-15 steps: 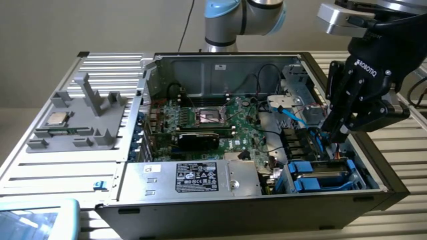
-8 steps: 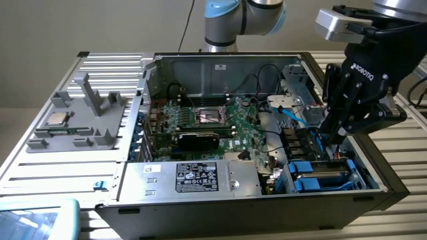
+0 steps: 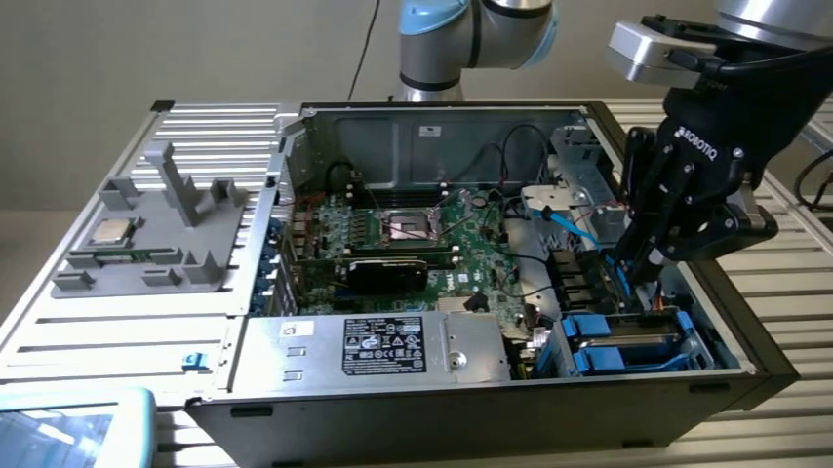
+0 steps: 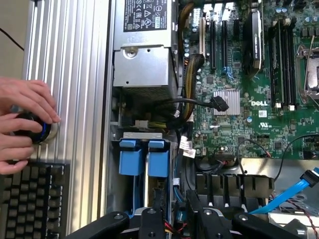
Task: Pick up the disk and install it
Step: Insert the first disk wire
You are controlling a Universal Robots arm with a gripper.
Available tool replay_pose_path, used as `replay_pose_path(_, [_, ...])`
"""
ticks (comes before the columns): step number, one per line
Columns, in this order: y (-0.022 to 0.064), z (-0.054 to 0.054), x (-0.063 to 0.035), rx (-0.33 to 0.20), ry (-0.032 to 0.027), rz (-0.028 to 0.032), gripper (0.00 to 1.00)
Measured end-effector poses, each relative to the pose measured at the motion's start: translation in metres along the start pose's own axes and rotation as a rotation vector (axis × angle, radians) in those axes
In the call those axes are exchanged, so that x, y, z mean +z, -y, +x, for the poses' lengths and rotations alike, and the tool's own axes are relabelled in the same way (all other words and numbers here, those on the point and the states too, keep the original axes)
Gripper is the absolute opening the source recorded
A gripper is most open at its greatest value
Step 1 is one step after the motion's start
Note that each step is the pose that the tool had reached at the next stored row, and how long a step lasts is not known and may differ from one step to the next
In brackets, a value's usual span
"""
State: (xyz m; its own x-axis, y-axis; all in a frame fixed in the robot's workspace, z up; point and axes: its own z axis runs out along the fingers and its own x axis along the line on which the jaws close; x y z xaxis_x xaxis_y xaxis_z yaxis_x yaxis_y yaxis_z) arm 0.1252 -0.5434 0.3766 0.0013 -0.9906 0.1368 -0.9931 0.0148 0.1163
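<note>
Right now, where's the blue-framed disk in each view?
Exterior view: the silver-grey disk in its blue plastic carrier sits in the drive bay at the case's front corner on the exterior view's right, below the black claw.
Wrist view: blue carrier tabs stand in the bay just beyond the claw.
Shared landmark: silver power-supply box with black label beside the bay.

The disk (image 3: 629, 343), edged by its blue carrier with end tabs, stands on edge in the case's drive bay, right below the gripper (image 3: 647, 265) fingertips.

cropped: hands, keyboard (image 4: 30, 199)
</note>
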Motion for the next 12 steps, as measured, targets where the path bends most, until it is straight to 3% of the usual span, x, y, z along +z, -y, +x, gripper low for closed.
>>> replay_pose_path(5, [0.0006,-0.0067,0.0037,0.002,0.0001,-0.0003,0.31])
replay_pose_path(12, [0.0017,-0.0050,0.0059,0.004,0.0006,-0.0006,0.31])
